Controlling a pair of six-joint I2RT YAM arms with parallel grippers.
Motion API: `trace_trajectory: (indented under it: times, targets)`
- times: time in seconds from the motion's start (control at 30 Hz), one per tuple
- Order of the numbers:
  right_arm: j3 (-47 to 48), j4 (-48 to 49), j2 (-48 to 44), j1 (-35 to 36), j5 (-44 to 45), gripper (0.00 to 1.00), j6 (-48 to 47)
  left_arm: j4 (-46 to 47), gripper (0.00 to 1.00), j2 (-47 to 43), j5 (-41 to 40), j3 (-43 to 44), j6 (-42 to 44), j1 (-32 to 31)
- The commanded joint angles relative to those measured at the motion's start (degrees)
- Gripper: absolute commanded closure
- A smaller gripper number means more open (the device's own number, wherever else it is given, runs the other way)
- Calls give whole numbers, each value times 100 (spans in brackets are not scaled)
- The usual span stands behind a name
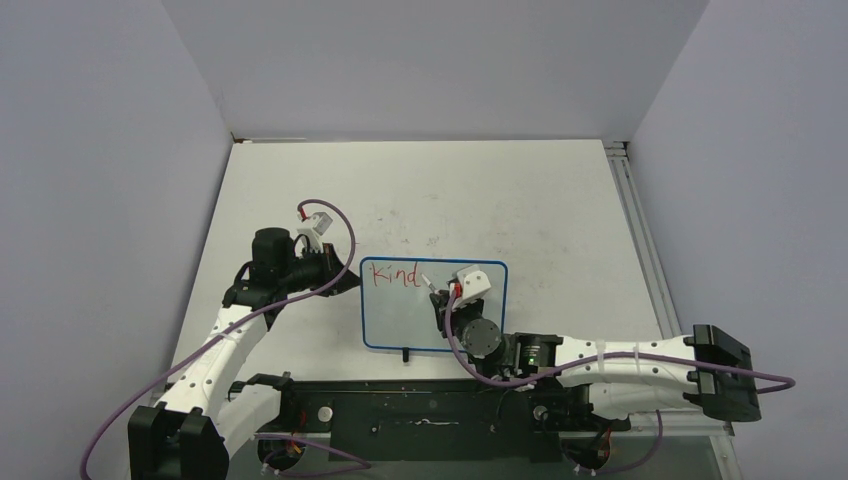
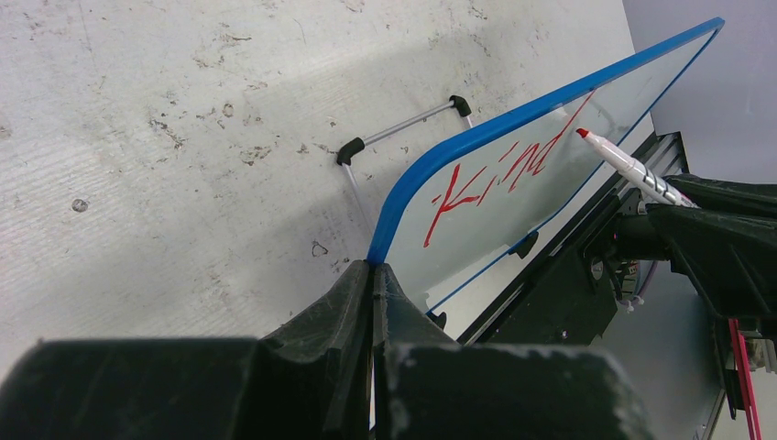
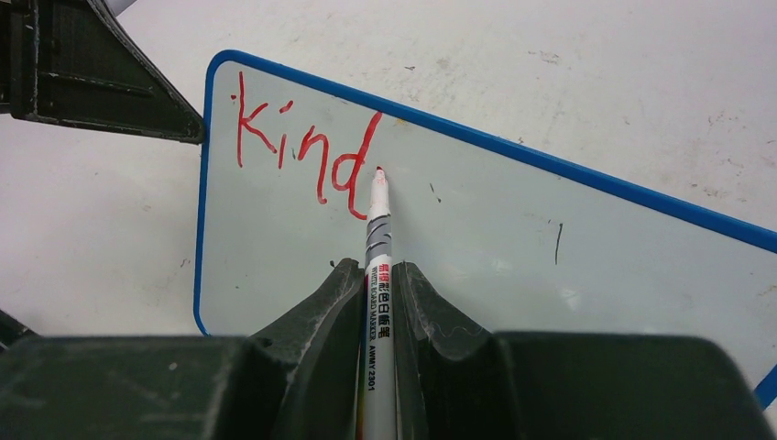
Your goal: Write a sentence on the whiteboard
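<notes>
One word down: "Kind" [image 3: 307,156] in red. The whiteboard [image 1: 432,310] sits mid-desk [image 1: 520,200], left claw [image 2: 374,271] pinched shut on its blue corner, right claw [image 3: 377,275] clamped on the marker [image 3: 377,229], tip at the "d". Most of the sentence looks unwritten.

From high above and behind, we look down over the whole table [image 1: 500,190]. Both wrist cameras sit close (though well above the tabletop), facing the whiteboard [image 3: 513,247] from seemingly opposite ends. All three views share its red word [image 3: 307,156].
</notes>
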Motion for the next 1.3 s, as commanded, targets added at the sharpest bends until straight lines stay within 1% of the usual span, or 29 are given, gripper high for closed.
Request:
trace_trajectory:
  times: [0.0,0.33,0.77,1.27]
  targets:
    - [234,313,94,-45,-120,95,-75,-11,100,-18,176,224,11,-73]
    - [178,158,153,-87,52,95,86,-11,100,-29,193,225,11,-77]
    - [-80,-261,30,55,180,95,601,-11,100,-56,202,215,11,-79]
    - [-55,-102,61,133,333,95,575,-11,100,-56,194,216,11,-85]
